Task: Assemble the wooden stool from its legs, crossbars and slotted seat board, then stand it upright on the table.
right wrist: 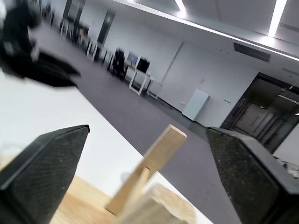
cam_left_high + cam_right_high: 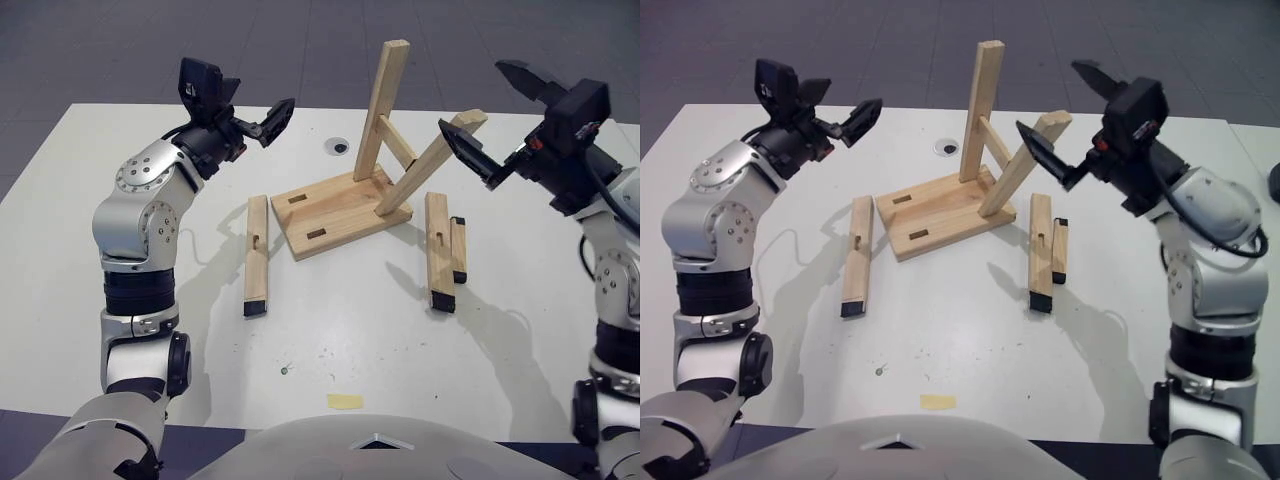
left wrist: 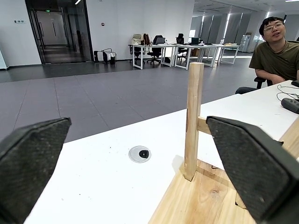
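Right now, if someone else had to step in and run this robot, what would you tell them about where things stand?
Left gripper: open, empty, up over the table, left of the stool parts.
Right gripper: open, empty, close to the top of the leaning leg.
Seat board lies flat mid-table.
Done: the leaning leg and an upright leg stand in the board, joined by a crossbar.
Left: a left loose leg, a right loose leg and a short bar lie beside the board. Two slots look empty. Fit these, then stand the stool up.
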